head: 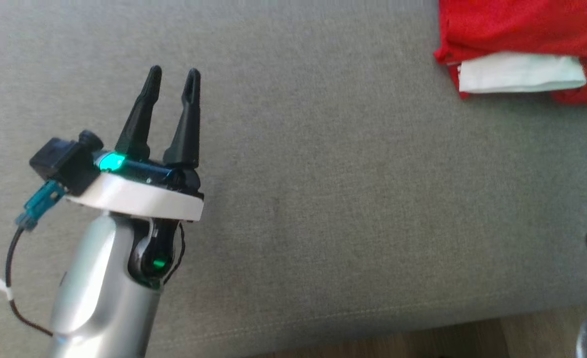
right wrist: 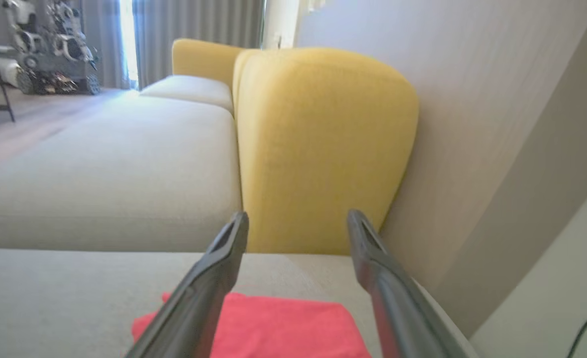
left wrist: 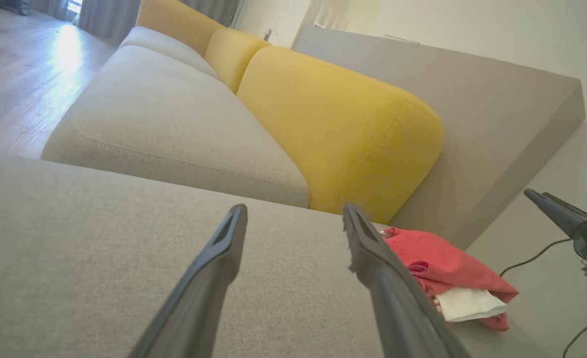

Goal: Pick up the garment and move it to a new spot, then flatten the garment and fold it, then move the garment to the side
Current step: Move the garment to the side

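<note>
Head view looks down on the grey sofa seat (head: 348,199), where the left hand (head: 173,79) is over bare fabric, released, its jaws spread with nothing between them. It is well apart from the red garment (head: 512,25), which lies folded at the upper right with a white patch (head: 520,73) along its near edge. Right wrist view has the right hand (right wrist: 296,221) released too, jaws parted above the garment, which lies flat on the seat near a yellow back cushion (right wrist: 323,149).

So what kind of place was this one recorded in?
Probably a living room, at home or staged: a grey sofa with yellow back cushions, a wooden floor, and long curtains by a bright window.
</note>
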`<state>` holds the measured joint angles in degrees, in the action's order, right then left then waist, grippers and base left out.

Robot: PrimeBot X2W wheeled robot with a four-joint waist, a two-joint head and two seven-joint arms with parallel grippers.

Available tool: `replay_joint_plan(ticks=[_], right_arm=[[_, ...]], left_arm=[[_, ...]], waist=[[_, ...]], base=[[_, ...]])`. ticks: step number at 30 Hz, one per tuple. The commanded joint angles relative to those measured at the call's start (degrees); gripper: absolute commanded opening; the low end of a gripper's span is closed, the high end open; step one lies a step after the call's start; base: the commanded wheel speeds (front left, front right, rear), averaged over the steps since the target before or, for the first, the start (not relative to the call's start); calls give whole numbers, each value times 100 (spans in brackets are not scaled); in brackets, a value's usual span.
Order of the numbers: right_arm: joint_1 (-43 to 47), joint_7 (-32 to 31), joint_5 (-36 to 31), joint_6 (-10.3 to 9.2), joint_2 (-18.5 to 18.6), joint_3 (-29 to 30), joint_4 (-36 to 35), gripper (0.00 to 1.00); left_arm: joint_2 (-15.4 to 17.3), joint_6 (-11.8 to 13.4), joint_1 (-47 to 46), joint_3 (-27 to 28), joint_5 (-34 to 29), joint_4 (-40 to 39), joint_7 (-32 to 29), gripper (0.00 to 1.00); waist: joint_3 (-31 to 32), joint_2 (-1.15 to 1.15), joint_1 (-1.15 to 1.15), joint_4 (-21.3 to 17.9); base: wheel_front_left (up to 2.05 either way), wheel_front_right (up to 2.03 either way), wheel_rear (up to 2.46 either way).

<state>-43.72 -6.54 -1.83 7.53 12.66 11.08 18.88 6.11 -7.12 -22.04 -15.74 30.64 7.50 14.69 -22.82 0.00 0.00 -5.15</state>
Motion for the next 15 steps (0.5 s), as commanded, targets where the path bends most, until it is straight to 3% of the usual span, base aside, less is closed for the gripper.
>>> replay_joint_plan(ticks=[1,8,15], right_arm=[[102,42,77,-4,-96,-194,-331,100],[979,394,557,-4,-442,-748,-978,100],[2084,1096,894,-4,-789,-857,-1237,100]], left_arm=[[17,-36,89,240,63,-165,30,100],[-147,-36,435,572,92,-157,30,100],[-266,-36,873,874,20,-209,30,100]], waist=[[287,0,0,154],[898,0,0,498],[1396,0,0,765]], base=[[0,0,0],[0,0,0],[0,0,0]])
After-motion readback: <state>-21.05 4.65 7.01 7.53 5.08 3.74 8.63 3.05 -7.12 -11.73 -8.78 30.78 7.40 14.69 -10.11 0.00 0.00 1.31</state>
